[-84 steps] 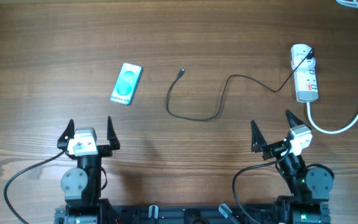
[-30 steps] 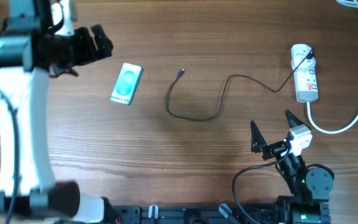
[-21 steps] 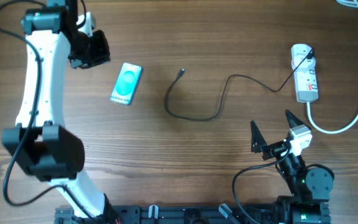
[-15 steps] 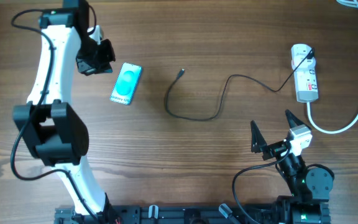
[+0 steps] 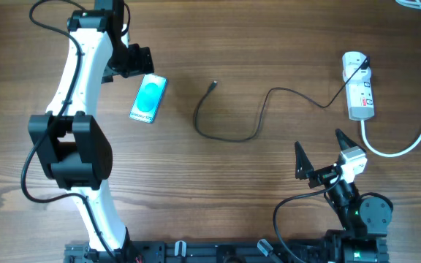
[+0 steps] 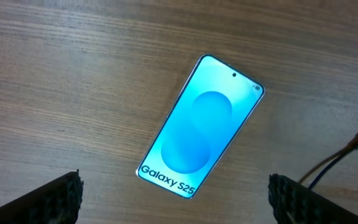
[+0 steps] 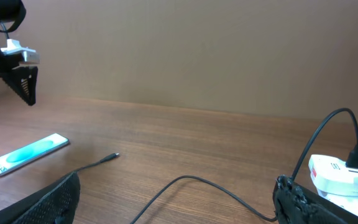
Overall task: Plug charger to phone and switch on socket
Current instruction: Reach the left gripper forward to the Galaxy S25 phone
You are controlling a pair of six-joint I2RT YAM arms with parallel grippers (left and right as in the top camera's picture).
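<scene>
The phone (image 5: 148, 98) lying by the open left gripper (image 5: 137, 62), the charger (image 5: 229, 136) not plugged into the phone
The phone is lying flat, lit and slanted. The left jaws are standing wide apart and empty just beyond its far end, probably needing a wrist turn to straddle its long edges squarely. The charger's tip is resting right of the phone, the socket (image 5: 358, 95) well right, the right gripper (image 5: 317, 139) sitting open. The left wrist view is showing the screen lettering, while overhead alone is showing the charger's whole run

This looks like a robotics lab bench: a white-and-black jointed robot arm (image 5: 71, 73) and a darker second arm (image 5: 353, 204) stand on a black metal rail (image 5: 196, 252) at the edge of a brown wood-grain table (image 5: 210, 190), backed by a plain tan board (image 7: 197, 50).
</scene>
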